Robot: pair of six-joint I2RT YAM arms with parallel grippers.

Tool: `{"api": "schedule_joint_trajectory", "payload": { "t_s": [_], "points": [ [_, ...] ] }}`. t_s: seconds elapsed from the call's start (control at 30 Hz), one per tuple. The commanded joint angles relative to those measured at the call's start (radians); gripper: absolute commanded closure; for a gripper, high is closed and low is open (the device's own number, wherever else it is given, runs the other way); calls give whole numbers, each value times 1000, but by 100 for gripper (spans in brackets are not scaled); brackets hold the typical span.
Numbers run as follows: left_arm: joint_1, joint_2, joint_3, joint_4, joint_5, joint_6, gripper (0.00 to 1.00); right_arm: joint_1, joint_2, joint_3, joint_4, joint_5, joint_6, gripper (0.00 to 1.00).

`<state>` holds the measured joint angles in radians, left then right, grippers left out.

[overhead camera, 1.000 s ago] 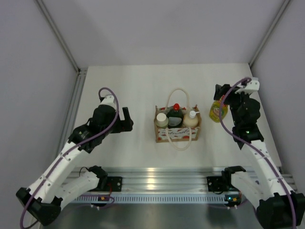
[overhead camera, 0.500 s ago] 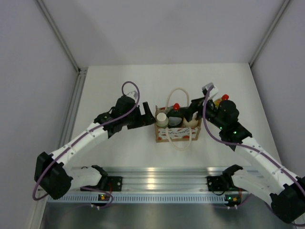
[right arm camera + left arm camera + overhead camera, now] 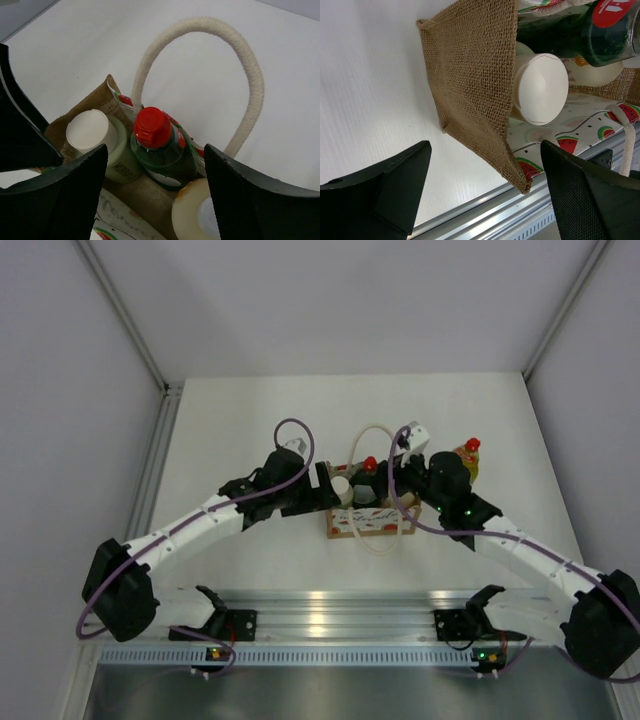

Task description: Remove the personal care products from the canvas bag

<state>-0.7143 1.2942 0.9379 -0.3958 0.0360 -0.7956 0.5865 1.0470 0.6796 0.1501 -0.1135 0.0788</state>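
**No legible wording on bag or bottles**

Nothing can be read outright. In the right wrist view, the white band (image 3: 112, 212) on the canvas bag (image 3: 470, 75) carries a line of dark cursive script, but its letters are cut off and cannot be deciphered. The pale bottle (image 3: 120, 162) bears small dark print low on its side, too blurred to make out. In the left wrist view, a red patch (image 3: 614, 11) on the dark green bottle (image 3: 600, 42) shows white marks, one like an arrow, with no word among them. The yellow bottle (image 3: 467, 460) has a label too small to read from above.
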Motion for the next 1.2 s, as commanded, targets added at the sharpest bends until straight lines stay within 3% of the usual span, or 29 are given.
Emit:
{"api": "schedule_joint_trajectory", "payload": {
  "t_s": [0.0,0.6,0.87,1.07,1.13,1.17],
  "points": [
    [-1,-13,-10,54,-19,-13,6,38,53,-20,173,15,-50,26],
    [-7,-4,-42,54,-16,-2,4,52,206,-3,332,31,-70,37],
    [-16,-18,-51,54,-25,1,3,53,229,-25,384,-3,-116,55],
    [-17,-21,-59,54,-25,-2,3,53,234,-28,384,-35,-122,84],
    [-19,-22,-60,52,-25,-2,3,55,232,-28,379,-41,-123,100],
    [-19,-24,-62,54,-25,-4,3,55,232,-29,381,-44,-123,100]
  ]
}}
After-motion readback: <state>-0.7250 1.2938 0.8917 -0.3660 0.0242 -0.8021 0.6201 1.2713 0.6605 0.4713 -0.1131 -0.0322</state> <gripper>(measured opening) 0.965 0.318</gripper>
